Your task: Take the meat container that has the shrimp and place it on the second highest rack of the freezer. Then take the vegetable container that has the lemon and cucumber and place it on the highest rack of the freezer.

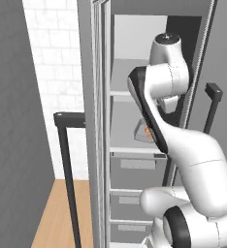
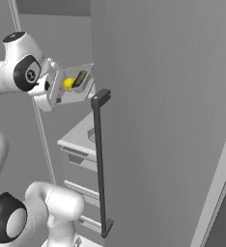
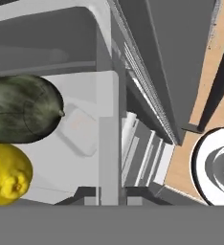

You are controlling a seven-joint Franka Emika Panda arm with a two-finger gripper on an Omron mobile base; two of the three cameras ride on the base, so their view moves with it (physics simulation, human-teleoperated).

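Closest to the hand camera lie the lemon (image 3: 6,174) and the cucumber (image 3: 23,109), side by side and touching inside the vegetable container (image 3: 92,86), whose pale wall rises just in front of the lens. The claw (image 3: 111,194) is pinched almost shut on that wall, a thin rim needing little opening, so the tray hangs from one edge with its load pressed to the low side.

From the right base view the container (image 2: 81,82) is carried high, tilted, its open face turned toward the camera, with the lemon (image 2: 68,84) and cucumber (image 2: 80,78) showing inside; the claw (image 2: 57,89) holds it at the left edge, beside the freezer door's dark handle (image 2: 100,164). It sits in the air in front of the open freezer (image 1: 135,48), not yet resting on any shelf.

In the left base view the arm reaches into the compartment at about the level of the highest rack (image 1: 122,93). Below it, on the second highest rack (image 1: 130,150), something orange-pink shows past the arm (likely the shrimp (image 1: 145,131) in its tray, though the arm covers its right part), so the first half of the task looks done. I judge the present step to be bringing the tray over the upper shelf; the tilt is the risk, since the round lemon could roll out.
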